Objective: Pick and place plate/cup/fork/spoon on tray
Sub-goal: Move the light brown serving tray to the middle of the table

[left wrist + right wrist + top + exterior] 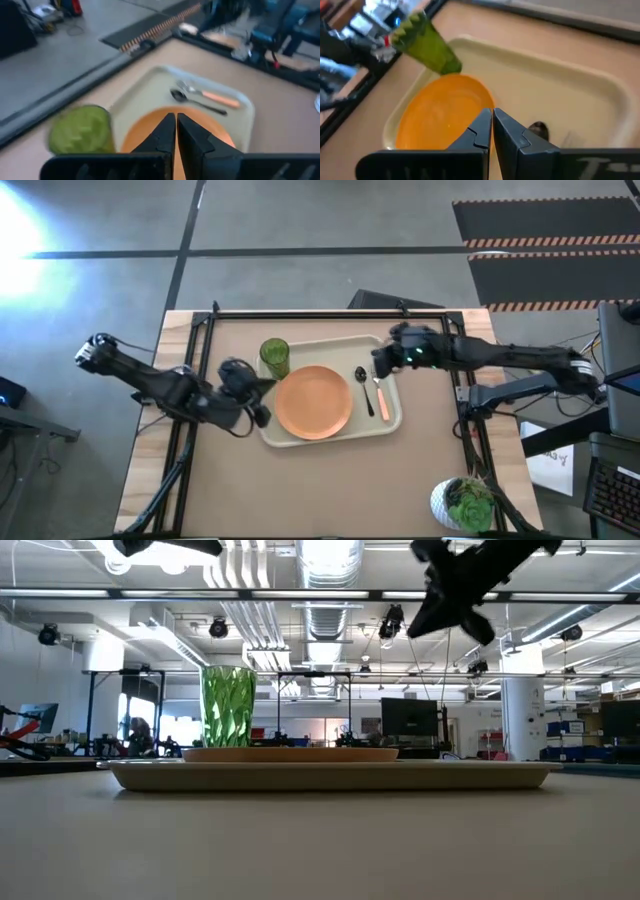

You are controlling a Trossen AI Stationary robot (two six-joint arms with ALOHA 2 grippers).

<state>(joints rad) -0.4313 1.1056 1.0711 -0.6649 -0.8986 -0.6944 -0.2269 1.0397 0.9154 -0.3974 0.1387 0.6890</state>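
Cream tray point(385, 423): lies mid-table and carries all four pieces.
Orange plate point(313, 402): flat at the tray's centre.
Green cup point(274, 357): upright on the tray, in the corner nearest the left arm, just beside the plate.
Spoon point(362, 387): on the tray between plate and fork.
Fork point(380, 395): alongside the spoon, near the tray's right rim.
Left gripper point(262, 415): at the tray's left edge, jaws clenched, empty.
Right gripper point(379, 364): above the tray's far right corner, jaws clenched, grasping nothing.

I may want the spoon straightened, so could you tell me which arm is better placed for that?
Probably the right: its shut pincer hovers beside the spoon on the tray, while the left pincer sits left of the plate.
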